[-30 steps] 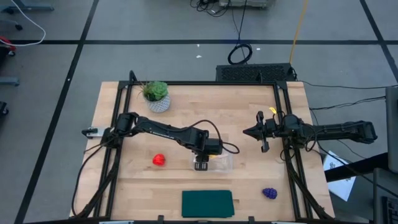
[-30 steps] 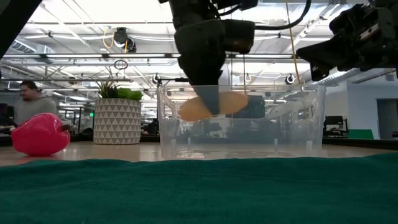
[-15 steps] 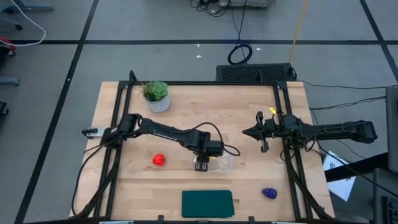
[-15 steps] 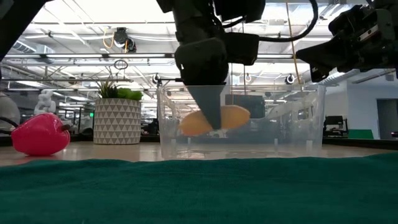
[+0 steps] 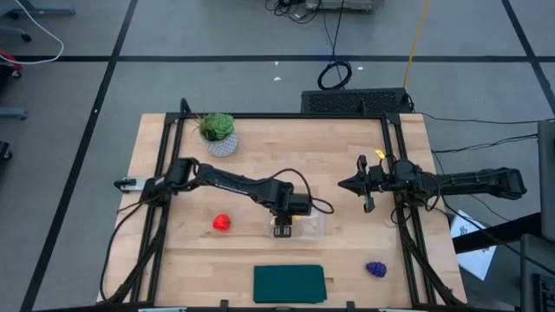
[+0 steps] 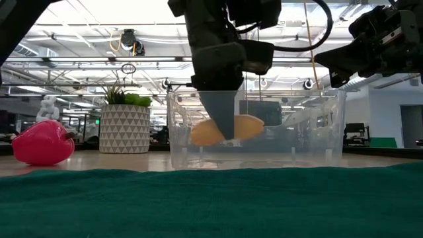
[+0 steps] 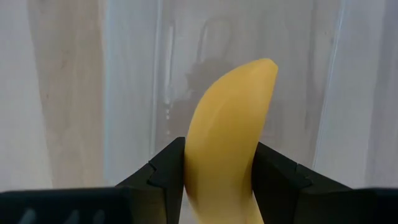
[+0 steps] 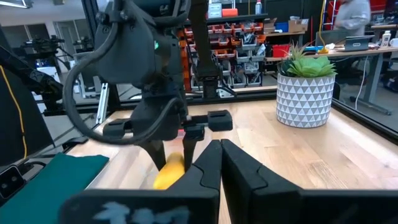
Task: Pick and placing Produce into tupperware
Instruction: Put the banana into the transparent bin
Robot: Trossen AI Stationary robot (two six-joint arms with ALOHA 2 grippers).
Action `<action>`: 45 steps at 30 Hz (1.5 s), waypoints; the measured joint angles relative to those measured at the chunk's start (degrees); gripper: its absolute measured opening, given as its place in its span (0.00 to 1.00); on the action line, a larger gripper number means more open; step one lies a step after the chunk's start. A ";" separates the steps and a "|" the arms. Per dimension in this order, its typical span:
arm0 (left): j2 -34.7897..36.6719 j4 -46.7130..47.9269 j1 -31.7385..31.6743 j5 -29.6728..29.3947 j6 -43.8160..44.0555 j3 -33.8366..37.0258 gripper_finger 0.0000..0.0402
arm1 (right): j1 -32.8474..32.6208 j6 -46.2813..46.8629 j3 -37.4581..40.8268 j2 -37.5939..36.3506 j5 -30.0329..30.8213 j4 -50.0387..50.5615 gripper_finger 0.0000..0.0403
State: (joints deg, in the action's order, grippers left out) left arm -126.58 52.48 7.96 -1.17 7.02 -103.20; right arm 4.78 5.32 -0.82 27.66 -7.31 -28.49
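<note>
My left gripper points down inside the clear tupperware at mid table and is shut on the curved yellow banana. The wrist view shows the banana between my two dark fingers, above the container's clear floor. The red round fruit rests on the wood to the left of the tupperware. The purple grape bunch lies near the table's near right corner. My right gripper waits, shut, raised over the right side of the table. My left gripper pinches the banana across its middle, one finger on each flank. The fingers come from above, pointing down into the tupperware. The banana lies roughly level, with both ends sticking out past the fingers, and hangs clear of the container floor.
A green potted plant in a patterned white pot stands at the far left of the table. A dark green mat lies at the near edge, just in front of the tupperware. Black frame rails run along both sides of the table.
My left gripper has moved down a little, carrying the banana lower inside the tupperware, and has stayed shut on it. Most of the drop came in the first half second.
</note>
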 joint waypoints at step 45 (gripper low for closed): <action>-2.70 -3.03 -0.18 1.14 0.83 0.00 0.38 | 0.00 0.01 0.00 0.11 0.00 -0.15 0.00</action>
State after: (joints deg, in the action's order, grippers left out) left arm -129.28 49.45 7.78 -0.03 7.86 -103.20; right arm 4.78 5.33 -0.82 27.77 -7.31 -28.64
